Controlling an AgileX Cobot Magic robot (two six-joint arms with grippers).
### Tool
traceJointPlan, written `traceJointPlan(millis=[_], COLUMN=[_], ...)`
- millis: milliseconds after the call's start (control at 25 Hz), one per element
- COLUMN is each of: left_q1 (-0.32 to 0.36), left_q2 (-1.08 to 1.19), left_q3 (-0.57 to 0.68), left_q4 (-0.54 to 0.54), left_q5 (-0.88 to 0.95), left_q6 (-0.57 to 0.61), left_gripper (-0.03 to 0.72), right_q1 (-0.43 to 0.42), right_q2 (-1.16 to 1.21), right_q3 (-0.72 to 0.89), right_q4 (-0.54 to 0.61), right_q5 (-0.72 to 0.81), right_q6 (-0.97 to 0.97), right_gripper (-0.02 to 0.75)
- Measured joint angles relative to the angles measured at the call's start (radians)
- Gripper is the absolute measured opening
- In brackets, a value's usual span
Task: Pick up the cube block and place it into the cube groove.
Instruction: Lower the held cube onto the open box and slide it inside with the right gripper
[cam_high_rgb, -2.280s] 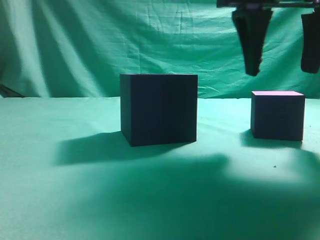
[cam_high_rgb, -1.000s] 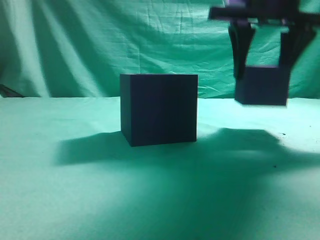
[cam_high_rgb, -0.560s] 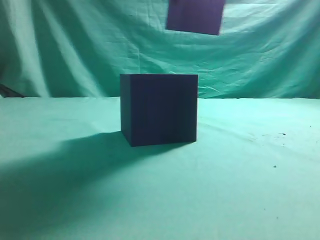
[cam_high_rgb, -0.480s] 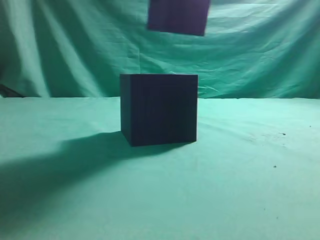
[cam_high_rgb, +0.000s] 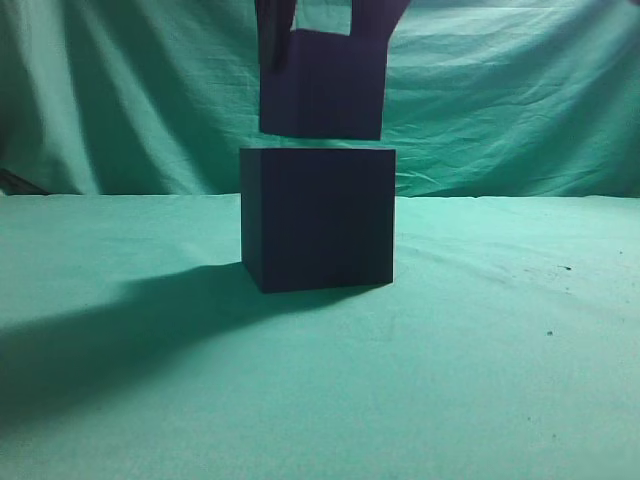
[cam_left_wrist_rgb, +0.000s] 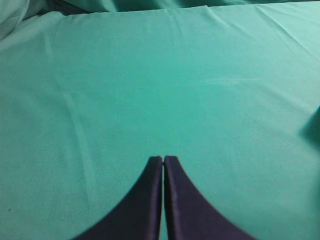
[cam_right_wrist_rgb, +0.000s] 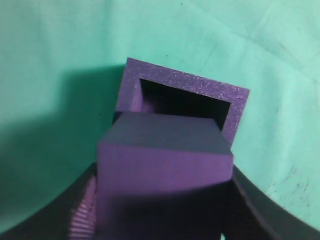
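Exterior view shows you the right gripper (cam_high_rgb: 322, 30) clamped on the small dark navy-purple cube block (cam_high_rgb: 322, 85), held just above the large near-black hollow box, the cube groove (cam_high_rgb: 318, 218), on the green cloth-covered bench (cam_high_rgb: 480, 380). Right wrist view shows the cube block (cam_right_wrist_rgb: 165, 175) over the cube groove's open square mouth (cam_right_wrist_rgb: 185, 102). Your left gripper (cam_left_wrist_rgb: 163, 162) has its fingers pressed together, holding nothing.

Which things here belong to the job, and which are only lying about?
Job:
cube block, held by the right pincer
cube groove, directly below it

Lying about:
green cloth
left pincer, shut, idle
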Motion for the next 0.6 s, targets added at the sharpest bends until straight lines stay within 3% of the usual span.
traceJointPlan(millis=[600], left_q1=[0.000], left_q2=[0.000], left_q3=[0.000], left_q4=[0.000], left_q5=[0.000], left_q6=[0.000], left_gripper=[0.000], right_q1=[0.000], right_q2=[0.016], right_q3=[-0.001], right_q4=[-0.092], right_q5=[-0.072], right_q6=[0.184], right_gripper=[0.438])
